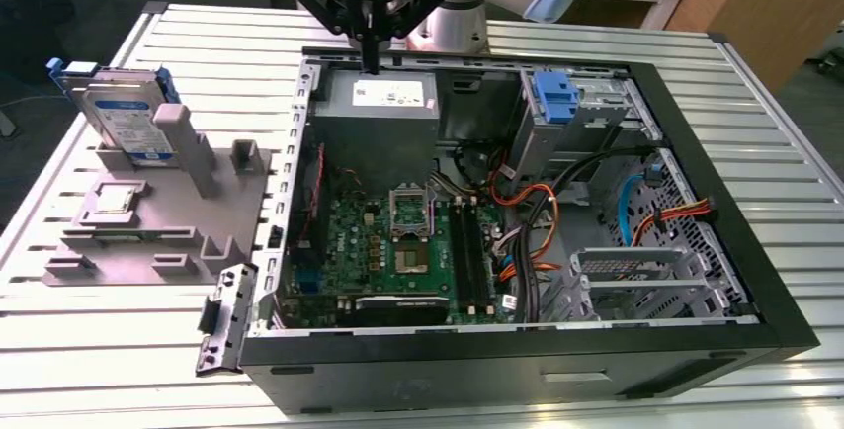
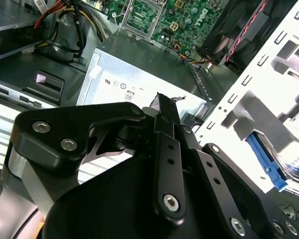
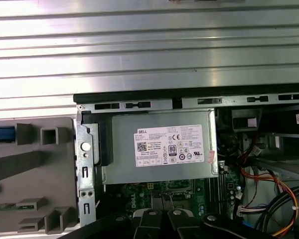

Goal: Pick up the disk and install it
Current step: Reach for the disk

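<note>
The disk [image 1: 129, 121], a silver-grey drive with a white-and-blue label and a blue frame, stands upright in the grey holder [image 1: 158, 226] at the exterior view's left. My gripper [image 1: 374, 61] hangs over the back edge of the open computer case [image 1: 528, 345], just above the grey power supply [image 1: 379, 99]. It is well apart from the disk, with its black fingers [image 2: 162, 107] shut together and nothing between them. In the first wrist view, the power supply [image 3: 162, 147] lies below and a blue edge of the disk's frame [image 3: 1, 133] pokes in beside the holder [image 3: 35, 164].
Inside the case lie the green motherboard [image 1: 395, 251], orange and black cables [image 1: 528, 212], a blue bracket [image 1: 556, 98] in the drive bay and a metal cage [image 1: 633, 276]. A small silver chip [image 1: 117, 200] rests on the holder. The slatted metal table [image 1: 106, 350] surrounds everything.
</note>
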Robot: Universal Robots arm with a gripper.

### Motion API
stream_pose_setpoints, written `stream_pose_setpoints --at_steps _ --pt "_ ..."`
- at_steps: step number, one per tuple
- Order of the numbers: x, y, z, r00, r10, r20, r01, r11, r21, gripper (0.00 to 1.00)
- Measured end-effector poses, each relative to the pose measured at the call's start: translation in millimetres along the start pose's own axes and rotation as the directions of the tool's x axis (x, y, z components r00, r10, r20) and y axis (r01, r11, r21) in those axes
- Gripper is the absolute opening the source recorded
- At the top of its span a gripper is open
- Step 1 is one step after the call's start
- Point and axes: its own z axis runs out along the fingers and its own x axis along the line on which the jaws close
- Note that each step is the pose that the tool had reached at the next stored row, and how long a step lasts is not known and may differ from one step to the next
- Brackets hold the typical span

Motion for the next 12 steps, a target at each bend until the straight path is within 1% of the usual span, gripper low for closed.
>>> stream_pose_setpoints --at_steps 12 --pt "4.0 -0.3 0.4 1.0 0.0 0.0 0.0 1.0 0.0 0.1"
